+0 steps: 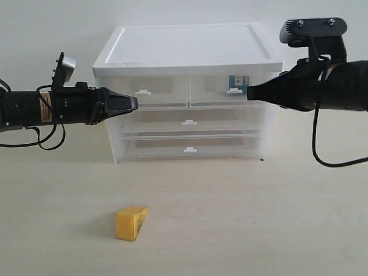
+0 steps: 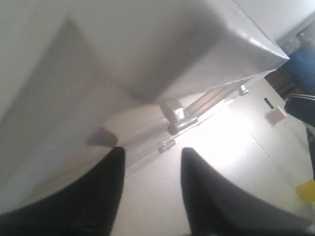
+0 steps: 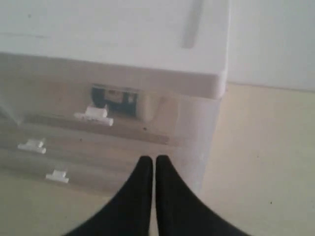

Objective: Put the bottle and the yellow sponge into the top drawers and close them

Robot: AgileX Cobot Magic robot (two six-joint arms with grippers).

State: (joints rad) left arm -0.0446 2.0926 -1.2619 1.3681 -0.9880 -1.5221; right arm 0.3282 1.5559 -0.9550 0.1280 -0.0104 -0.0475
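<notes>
The cabinet (image 1: 190, 52) blocks the back of the table (image 1: 259, 218); its top drawers (image 1: 167, 86) sit pushed in, fronts flush. The left tool (image 1: 133, 103) and right tool (image 1: 250, 92) hang before the outer ends of those fronts, with open room between them. Before the cabinet the table lies free except for the yellow sponge (image 1: 131, 223), well apart, left of centre.

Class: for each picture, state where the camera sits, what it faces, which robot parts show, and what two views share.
Exterior: before the cabinet, facing its front; both arms show.
Left wrist: on the left arm, facing the cabinet's corner past the open left gripper.
Right wrist: on the right arm, facing the bottle past the shut right gripper.
Shared: exterior also shows the bottle.
</notes>
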